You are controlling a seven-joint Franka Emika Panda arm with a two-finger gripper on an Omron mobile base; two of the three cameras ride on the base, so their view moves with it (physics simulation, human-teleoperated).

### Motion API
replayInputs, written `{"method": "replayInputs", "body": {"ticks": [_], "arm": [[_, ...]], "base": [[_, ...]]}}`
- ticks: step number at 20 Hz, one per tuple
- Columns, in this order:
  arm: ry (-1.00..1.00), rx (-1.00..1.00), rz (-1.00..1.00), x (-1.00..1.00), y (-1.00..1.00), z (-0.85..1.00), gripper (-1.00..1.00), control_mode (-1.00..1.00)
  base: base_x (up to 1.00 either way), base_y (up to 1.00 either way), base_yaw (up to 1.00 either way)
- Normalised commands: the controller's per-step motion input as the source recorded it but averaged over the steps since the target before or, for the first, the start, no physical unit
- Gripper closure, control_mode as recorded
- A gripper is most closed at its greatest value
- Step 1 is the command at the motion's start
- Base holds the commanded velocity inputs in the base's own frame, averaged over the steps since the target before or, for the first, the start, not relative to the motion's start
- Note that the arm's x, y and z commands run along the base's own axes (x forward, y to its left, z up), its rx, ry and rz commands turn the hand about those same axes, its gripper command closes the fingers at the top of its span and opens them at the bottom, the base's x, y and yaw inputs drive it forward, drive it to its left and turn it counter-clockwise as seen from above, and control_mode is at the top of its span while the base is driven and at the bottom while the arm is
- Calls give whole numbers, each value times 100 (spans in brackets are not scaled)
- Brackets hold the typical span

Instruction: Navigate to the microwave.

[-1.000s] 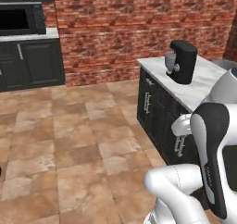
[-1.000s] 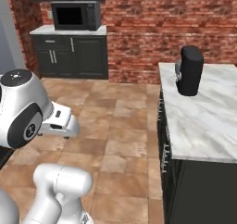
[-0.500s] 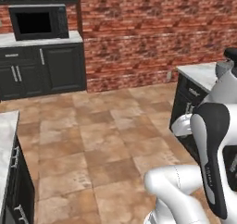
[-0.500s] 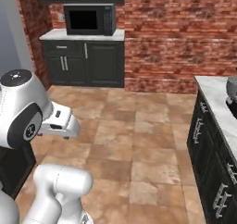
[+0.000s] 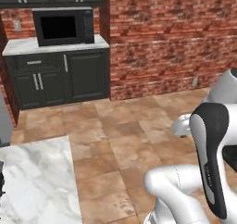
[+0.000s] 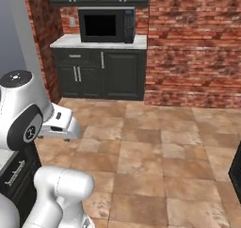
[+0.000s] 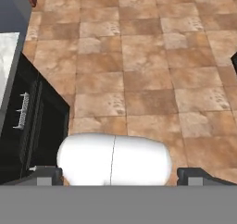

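The microwave [image 5: 65, 27] is a black box with a dark glass window and a keypad strip on its right. It stands on a white marble counter over dark cabinets, against the back wall in the left base view. In the right base view the microwave [image 6: 107, 26] sits at top centre, straight across the tiled floor. My gripper [image 7: 121, 174] hangs folded close to my body above the floor, far from the microwave. Its two dark fingertips [image 7: 44, 173] stand wide apart, and it is open with nothing between them.
A marble-topped counter [image 5: 32, 181] lies close at my lower left, with dark cabinet fronts [image 7: 32, 121] below it. A red brick wall [image 5: 166, 38] runs right of the microwave. A dark cabinet edge [image 6: 236, 170] shows at far right. Brown floor tiles [image 6: 155, 147] stretch between.
The whole picture has shifted as the base turned and drove: the microwave has come from the upper left toward the centre and grown larger. The island with the coffee machine has left the view.
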Motion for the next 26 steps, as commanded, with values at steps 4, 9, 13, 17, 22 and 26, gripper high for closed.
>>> {"method": "replayInputs", "body": {"ticks": [4,9,13,17,22,26], "arm": [[0,0,0,0,0,0,-100,100],[0,0,0,0,0,0,-100,100],[0,0,0,0,0,0,-100,100],[0,0,0,0,0,0,-100,100],[0,0,0,0,0,0,-100,100],[0,0,0,0,0,0,-100,100]], "base": [[100,32,0],[100,-15,0],[100,-5,0],[100,0,0],[100,0,0],[100,30,0]]}}
